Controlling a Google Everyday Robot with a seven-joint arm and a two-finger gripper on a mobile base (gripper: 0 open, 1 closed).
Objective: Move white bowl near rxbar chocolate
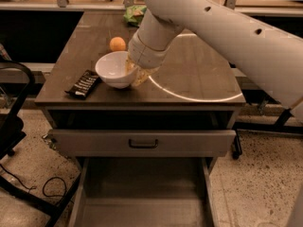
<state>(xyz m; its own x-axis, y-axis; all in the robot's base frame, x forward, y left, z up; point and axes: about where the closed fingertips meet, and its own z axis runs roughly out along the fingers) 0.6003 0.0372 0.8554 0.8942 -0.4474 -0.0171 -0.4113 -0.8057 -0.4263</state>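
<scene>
Pinching the glossy round white bowl [112, 70] by its right rim, our gripper [135, 73] holds firm. We should lower gently beside the flat black bar wrapper [84, 83].

Lab-like workspace, speckled floor [255, 183], drawer table [199, 79], loose cable [47, 186]; gripper [135, 74] clamping rim of white bowl [112, 69]
</scene>
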